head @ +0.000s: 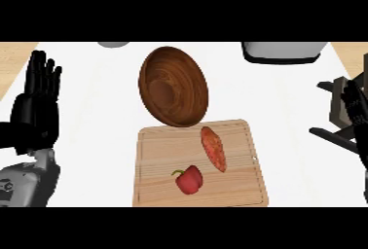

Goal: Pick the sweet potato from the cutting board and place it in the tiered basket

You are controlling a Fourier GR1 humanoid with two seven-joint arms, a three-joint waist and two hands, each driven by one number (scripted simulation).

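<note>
On the cutting board (155, 146): sweet potato (213, 149), lengthwise beside red pepper (190, 180); right hand (356, 104), fingers apart, should close across its narrow width, sparing the pepper.

Setting: kitchen counter (86, 146), white top, with pale wood surfaces showing at its far left and far right corners. Evidence: wooden cutting board (159, 160) at the counter's near edge, bearing a sweet potato (213, 148) and a red bell pepper (190, 180); dark wooden bowl (173, 86) just beyond the board; a white, dark-based appliance (282, 51) at the far edge, only partly in view.
</note>
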